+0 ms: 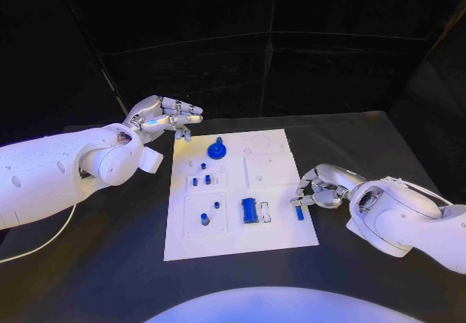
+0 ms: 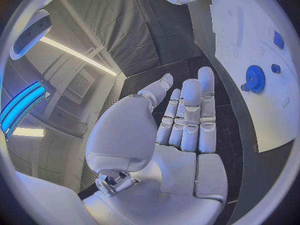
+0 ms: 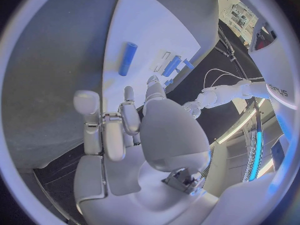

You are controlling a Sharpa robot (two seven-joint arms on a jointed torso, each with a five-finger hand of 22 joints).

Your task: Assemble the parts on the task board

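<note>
The white task board [image 1: 277, 232] lies in the middle of the black table. On it are a blue gear [image 1: 217, 149], a blue block [image 1: 250, 209], several small blue parts such as one at the left [image 1: 205, 218], and a blue pin [image 1: 299, 213] lying near its right edge. My left hand [image 1: 165, 114] hovers off the board's far left corner with slightly curled fingers held close together and nothing in it; the left wrist view shows the gear [image 2: 255, 78] beyond its fingers [image 2: 190, 112]. My right hand [image 1: 320, 188] sits at the board's right edge, just beyond the pin [image 3: 127, 58], fingers [image 3: 128, 110] curled in on nothing.
Bare black table [image 1: 97, 269] surrounds the board on all sides. The board's far right part holds white recesses [image 1: 264, 168] with no blue parts in them. My left forearm [image 1: 58, 168] reaches in over the table's left side.
</note>
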